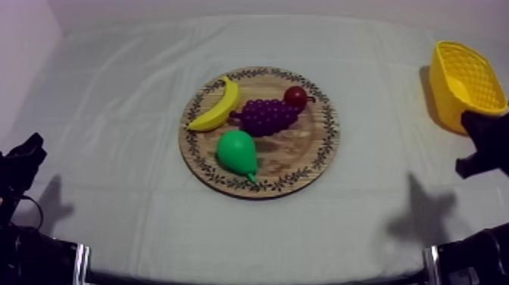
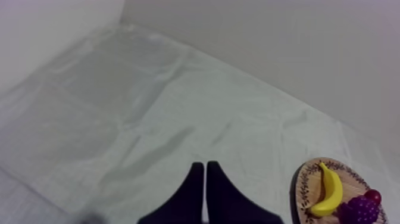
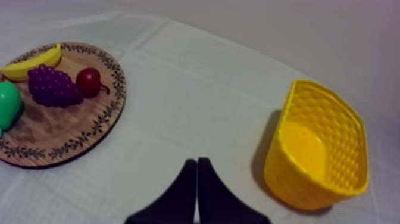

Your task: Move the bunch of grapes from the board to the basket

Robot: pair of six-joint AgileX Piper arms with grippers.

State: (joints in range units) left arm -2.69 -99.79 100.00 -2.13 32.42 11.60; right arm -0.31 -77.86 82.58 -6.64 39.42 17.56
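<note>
1. Top view: grey-white cloth (image 1: 113,151) covers the table; pale walls stand behind.
2. Wooden board (image 1: 307,151) holds the bunch of grapes (image 1: 269,116), mid-board, beside banana (image 1: 216,108), pear (image 1: 237,151) and small red fruit (image 1: 295,96).
3. Yellow basket (image 1: 447,98) sits well apart.
4. Left gripper (image 2: 205,165) and right gripper (image 3: 197,162): fingers pressed together.

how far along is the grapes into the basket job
Done: nothing yet. The bunch of grapes lies on the wooden board among the banana, the pear and the small red fruit, and the yellow basket holds nothing.
In hand: nothing. The left gripper and the right gripper are shut on nothing, over bare cloth.
Left: reach, grasp, carry, drop.
</note>
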